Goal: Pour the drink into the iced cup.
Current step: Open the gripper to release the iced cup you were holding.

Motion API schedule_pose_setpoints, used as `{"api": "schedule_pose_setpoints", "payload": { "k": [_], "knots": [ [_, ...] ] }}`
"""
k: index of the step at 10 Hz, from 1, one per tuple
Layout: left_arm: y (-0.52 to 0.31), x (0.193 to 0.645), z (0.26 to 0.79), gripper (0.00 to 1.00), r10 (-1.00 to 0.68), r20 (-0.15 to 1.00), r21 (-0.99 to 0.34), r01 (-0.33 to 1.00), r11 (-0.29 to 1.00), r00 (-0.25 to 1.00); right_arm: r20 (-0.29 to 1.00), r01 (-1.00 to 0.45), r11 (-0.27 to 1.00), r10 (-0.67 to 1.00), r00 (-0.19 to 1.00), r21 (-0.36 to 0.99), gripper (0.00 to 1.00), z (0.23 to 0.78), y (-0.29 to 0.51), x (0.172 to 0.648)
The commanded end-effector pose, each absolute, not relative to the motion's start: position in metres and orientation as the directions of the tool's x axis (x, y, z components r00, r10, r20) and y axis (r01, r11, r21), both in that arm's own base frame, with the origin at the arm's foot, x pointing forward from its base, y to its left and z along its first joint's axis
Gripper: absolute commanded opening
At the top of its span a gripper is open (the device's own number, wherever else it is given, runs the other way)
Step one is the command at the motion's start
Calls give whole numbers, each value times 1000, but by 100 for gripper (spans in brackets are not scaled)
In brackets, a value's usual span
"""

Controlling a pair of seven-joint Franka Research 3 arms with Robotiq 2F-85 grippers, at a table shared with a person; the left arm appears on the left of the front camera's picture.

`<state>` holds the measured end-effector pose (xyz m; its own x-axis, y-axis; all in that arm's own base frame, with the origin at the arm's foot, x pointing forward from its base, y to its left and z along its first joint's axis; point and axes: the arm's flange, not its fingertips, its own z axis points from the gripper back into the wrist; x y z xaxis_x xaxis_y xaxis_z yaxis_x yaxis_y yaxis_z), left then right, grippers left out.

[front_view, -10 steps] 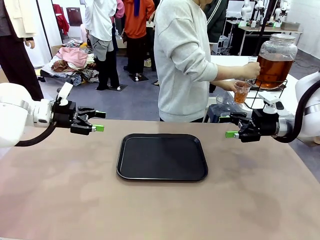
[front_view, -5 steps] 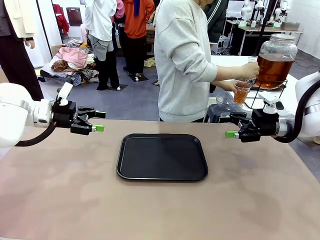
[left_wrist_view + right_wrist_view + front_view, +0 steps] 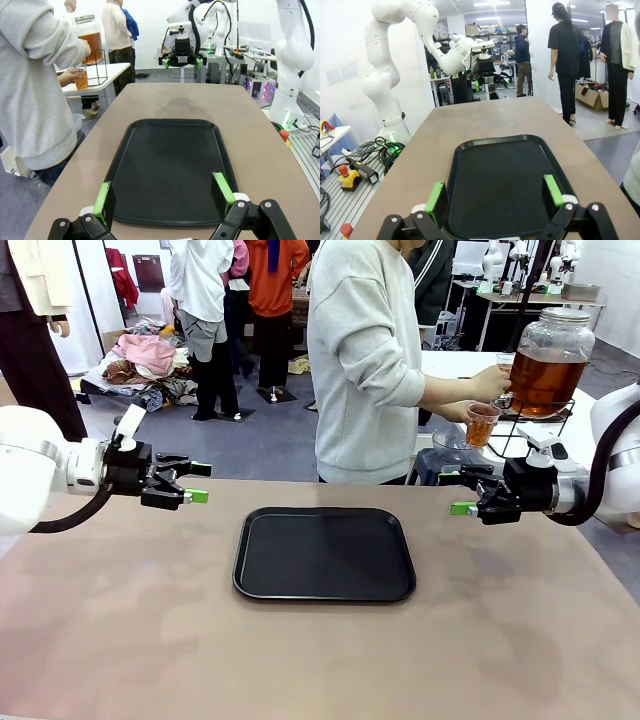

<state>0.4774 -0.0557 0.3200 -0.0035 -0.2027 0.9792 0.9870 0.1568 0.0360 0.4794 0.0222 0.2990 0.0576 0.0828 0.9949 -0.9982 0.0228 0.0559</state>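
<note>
Drink (image 3: pixel 547 375), amber and tea-like, fills the lower part of a big round glass jar (image 3: pixel 552 358) with a metal lid, standing on a black wire stand on a white side table beyond the far right corner of the desk (image 3: pixel 320 640). A person in a grey sweatshirt (image 3: pixel 362 360) stands at the far edge, turned toward the jar. One hand (image 3: pixel 492 383) reaches to the jar's base; the other holds a clear cup (image 3: pixel 483 424) partly full of amber liquid just under it.

On the desk lies a black tray (image 3: pixel 324 553), near the middle toward the far edge, with nothing on it. The left tool (image 3: pixel 197 482) hovers over the desk's left side, its green-padded fingers apart and holding nothing. The right tool (image 3: pixel 460 493) hovers at the right side, likewise spread and empty. Both point inward at the tray.

The left wrist view looks along the tray's length between its own fingers (image 3: pixel 104 197) and catches what the front view cannot: the cup (image 3: pixel 81 78) and jar (image 3: pixel 90 39) from the side, and the right tool (image 3: pixel 180 61) head-on across the desk. The right wrist view shows the tray (image 3: pixel 505 182) from the other end, the left tool (image 3: pixel 487 82) facing it, but neither jar nor cup.

Since a second ago both arms have stayed put; the person's cup has barely shifted under the jar.
</note>
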Motion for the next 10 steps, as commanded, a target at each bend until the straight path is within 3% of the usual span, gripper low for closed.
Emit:
{"api": "schedule_pose_setpoints", "payload": {
  "k": [1,10],
  "knots": [
    [-57,481,321,100,-203,979,27,987,158,6,995,-998,25,84,51,49,100,302,23,480],
    [-57,481,321,100,-203,979,27,987,158,6,995,-998,25,84,51,49,100,302,23,480]
  ]
}}
